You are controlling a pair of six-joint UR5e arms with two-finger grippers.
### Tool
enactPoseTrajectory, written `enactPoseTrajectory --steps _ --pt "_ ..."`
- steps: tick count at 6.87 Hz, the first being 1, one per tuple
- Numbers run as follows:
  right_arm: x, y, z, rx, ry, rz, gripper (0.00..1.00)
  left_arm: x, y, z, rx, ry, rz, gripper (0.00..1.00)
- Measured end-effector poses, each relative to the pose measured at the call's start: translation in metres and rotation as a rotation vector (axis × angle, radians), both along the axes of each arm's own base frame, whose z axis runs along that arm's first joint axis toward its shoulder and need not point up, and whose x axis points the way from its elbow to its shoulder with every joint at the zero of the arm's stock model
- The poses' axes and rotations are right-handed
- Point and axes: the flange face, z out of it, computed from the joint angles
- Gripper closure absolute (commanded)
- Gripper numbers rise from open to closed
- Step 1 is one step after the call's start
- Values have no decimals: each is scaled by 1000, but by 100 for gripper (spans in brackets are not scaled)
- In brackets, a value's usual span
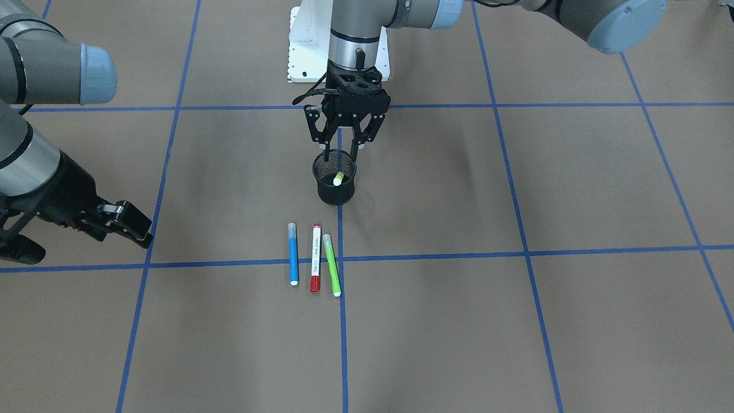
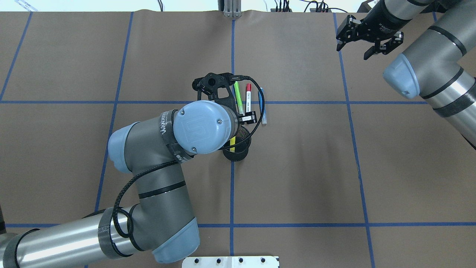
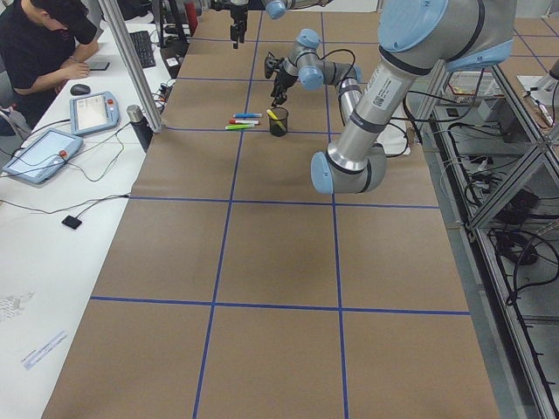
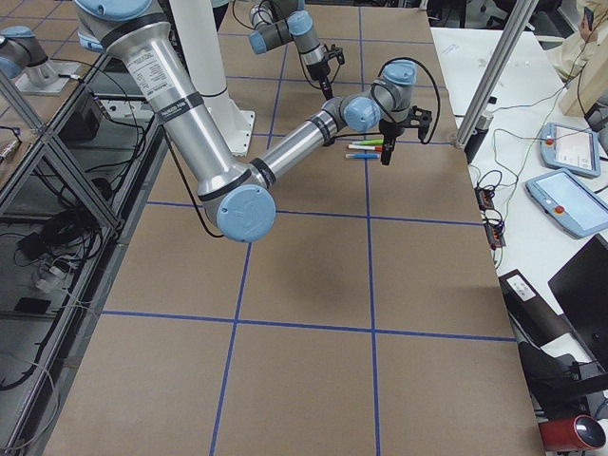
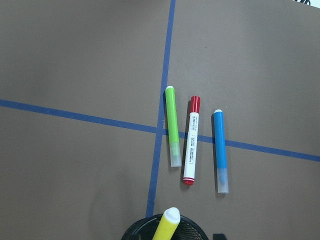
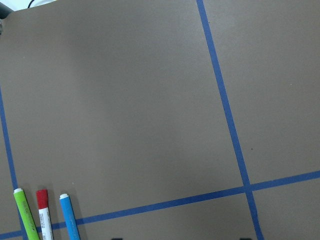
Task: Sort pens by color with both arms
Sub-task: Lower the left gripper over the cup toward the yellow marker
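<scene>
A blue pen (image 1: 293,254), a white-barrelled pen with red ends (image 1: 315,258) and a green pen (image 1: 331,265) lie side by side on the brown table. They also show in the left wrist view: green (image 5: 173,132), red-ended (image 5: 192,140), blue (image 5: 220,150). A yellow pen (image 1: 338,179) stands leaning in the black mesh cup (image 1: 334,194). My left gripper (image 1: 340,152) hangs open just above the cup's rim, not touching the yellow pen. My right gripper (image 1: 129,226) is open and empty, far from the pens, well above the table.
The white pedestal (image 1: 304,51) stands behind the cup at the robot's base. Blue tape lines (image 1: 516,252) cross the table. An operator (image 3: 44,44) sits at a side desk with tablets, beyond the table's far edge.
</scene>
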Motion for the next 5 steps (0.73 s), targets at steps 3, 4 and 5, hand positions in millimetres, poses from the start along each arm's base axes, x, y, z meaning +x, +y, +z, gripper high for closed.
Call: enactPoseTrajectory --steps 3,4,5 --pt "0 0 -1 1 -1 -1 16 18 -9 16 8 -62 19 44" --pt "0 0 0 1 -1 -1 16 21 -10 18 14 -72 23 44" --pt "0 0 0 0 -1 -2 16 24 -12 19 17 -78 22 44"
